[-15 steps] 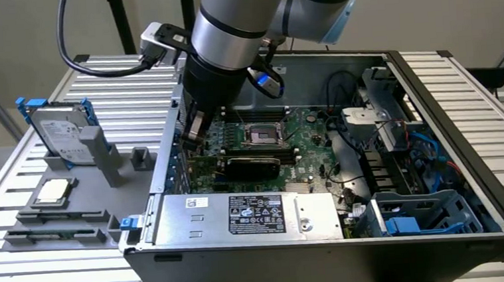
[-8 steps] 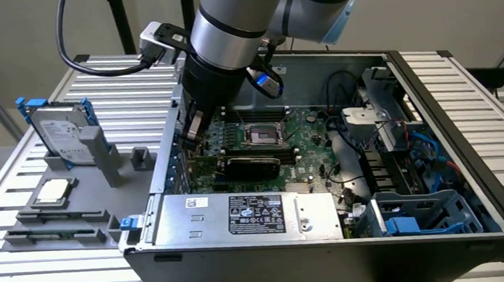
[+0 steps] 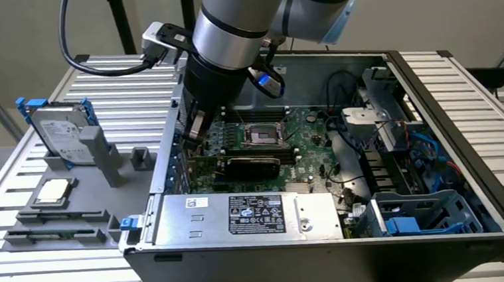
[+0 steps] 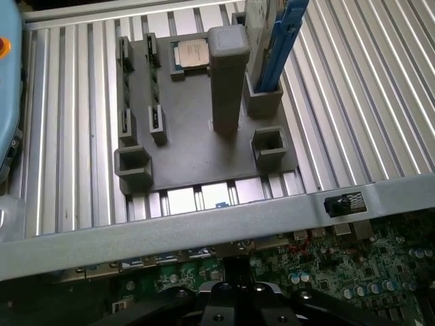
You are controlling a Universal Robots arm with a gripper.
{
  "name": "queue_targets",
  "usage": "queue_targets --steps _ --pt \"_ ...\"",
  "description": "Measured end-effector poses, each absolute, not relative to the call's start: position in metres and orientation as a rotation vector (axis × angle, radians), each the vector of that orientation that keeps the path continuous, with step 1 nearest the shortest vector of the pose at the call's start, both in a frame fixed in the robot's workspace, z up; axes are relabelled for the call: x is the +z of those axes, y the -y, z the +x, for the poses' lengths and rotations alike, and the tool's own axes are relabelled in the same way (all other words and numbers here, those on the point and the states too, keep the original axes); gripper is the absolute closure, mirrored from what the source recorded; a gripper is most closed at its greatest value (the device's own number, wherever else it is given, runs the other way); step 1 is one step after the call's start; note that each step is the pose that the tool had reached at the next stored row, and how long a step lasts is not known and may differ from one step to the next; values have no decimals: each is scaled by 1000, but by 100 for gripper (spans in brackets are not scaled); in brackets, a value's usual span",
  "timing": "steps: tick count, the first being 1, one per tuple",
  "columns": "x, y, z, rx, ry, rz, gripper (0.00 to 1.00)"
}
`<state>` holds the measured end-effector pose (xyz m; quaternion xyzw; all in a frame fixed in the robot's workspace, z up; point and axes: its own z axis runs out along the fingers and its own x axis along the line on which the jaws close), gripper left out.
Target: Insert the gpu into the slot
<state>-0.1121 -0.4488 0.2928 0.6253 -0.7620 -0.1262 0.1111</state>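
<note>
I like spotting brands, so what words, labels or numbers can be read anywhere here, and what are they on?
No text can be read for certain.
Power supply label: black and white sticker with rows of print and logos, too small to read.
Small white sticker on the same metal box: unreadable.
Hard drive label: print too blurred.
Processor chip on the grey holder: markings too faint.

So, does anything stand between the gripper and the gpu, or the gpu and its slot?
Nothing visible does. In the exterior view the gripper is inside the case at the end of the gpu nearer that view's left, no cable or part between. The gpu sits low on the motherboard, hiding the slot.
</note>
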Motion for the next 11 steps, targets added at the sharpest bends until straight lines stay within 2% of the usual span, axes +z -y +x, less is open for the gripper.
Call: queue_targets --steps 11 --pt "291 446 -113 -352 2235 1829 89"
